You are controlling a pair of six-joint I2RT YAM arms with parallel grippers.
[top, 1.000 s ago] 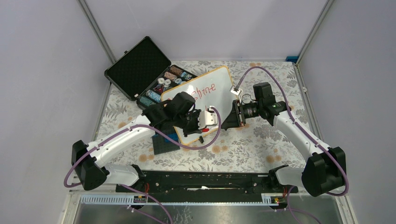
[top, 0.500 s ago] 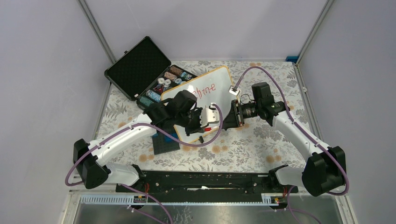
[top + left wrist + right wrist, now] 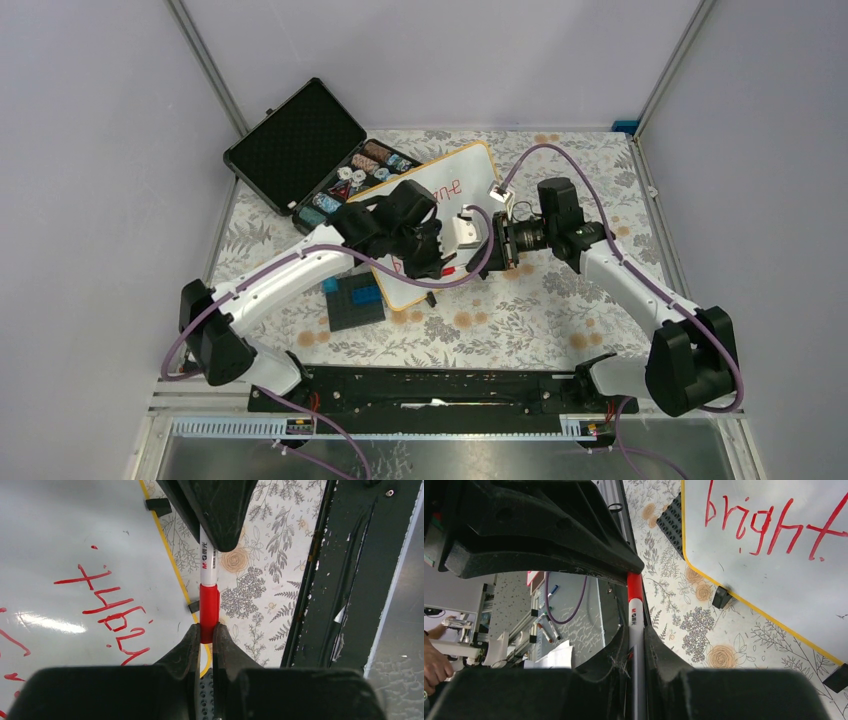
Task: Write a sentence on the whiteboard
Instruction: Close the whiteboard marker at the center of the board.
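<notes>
Marker point(image 3: 208, 570) pinched by both grippers beside the board's near edge

Nearest to you on the floral counter point(image 3: 520, 310) sits a dark grey plate point(image 3: 345, 312) with blue blocks on it, just off the whiteboard's near left corner.

A little farther in, your two arms meet nose to nose. Your left gripper point(image 3: 207, 632) is closed tight on the marker's red cap point(image 3: 209, 605). Your right gripper point(image 3: 636, 635) is closed on the white barrel of the same marker, so the pen runs straight from one to the other. The wrist views show it over the floral cloth, just beside the board's yellow-edged near right side. You cannot tell how high it hangs.

Beyond that, the whiteboard point(image 3: 455, 170) lies flat at an angle across the counter. The sentence point(image 3: 751, 522) is in red; "bright" reads clearly in your right wrist view, with another red line farther up the board.

Farthest, at the back left, a black case point(image 3: 300, 140) stands open, with rows of chips point(image 3: 350, 180) in its tray.
</notes>
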